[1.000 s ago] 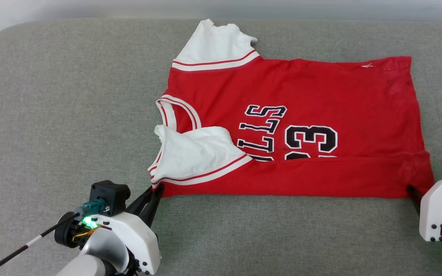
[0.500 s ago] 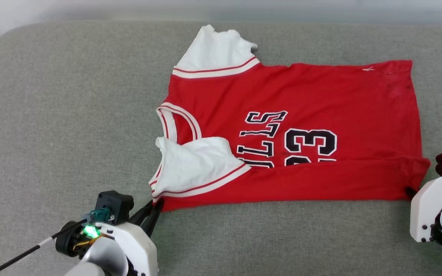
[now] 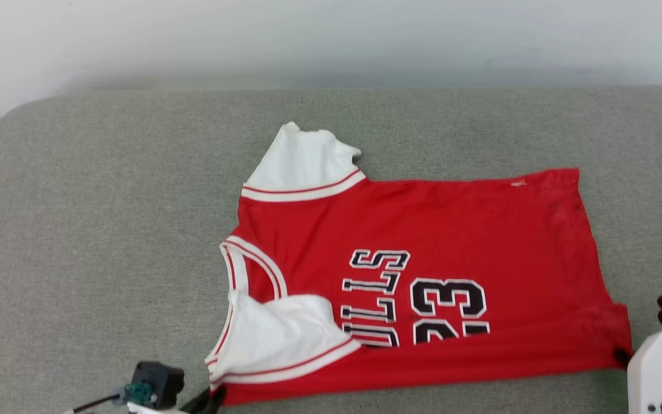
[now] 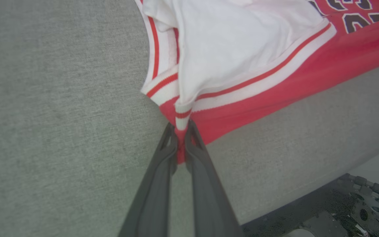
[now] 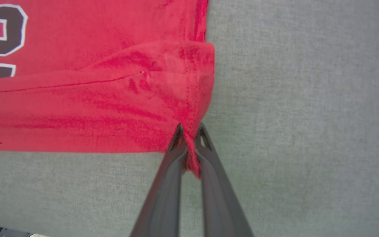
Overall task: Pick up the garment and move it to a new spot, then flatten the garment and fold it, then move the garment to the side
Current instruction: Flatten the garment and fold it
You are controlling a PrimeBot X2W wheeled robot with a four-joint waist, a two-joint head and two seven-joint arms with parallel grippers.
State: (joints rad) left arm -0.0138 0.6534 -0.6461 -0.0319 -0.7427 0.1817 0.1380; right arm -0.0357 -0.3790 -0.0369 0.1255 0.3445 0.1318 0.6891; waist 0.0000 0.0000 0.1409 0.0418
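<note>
Head view cuts off my left jaws at the near edge; a fold hides part of the lettering (image 3: 417, 299). Left jaws clamp the near-left corner of the garment (image 3: 423, 230), right jaws its near-right corner, on the grey cushion (image 3: 107, 201).

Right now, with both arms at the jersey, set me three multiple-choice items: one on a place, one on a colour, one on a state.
1. Where does the left gripper hold the jersey?
A. the far edge
B. the middle of the number
C. the near corner by a sleeve

2. What colour are the sleeves?
A. black
B. white
C. grey

3. The right gripper is:
A. shut on a jersey corner
B. open above the jersey
C. shut on nothing

Answers:
1 C: the left wrist view shows striped trim pinched between the fingers.
2 B: both sleeves are white with red stripes.
3 A: the right wrist view shows red cloth clamped between the fingers.
</note>
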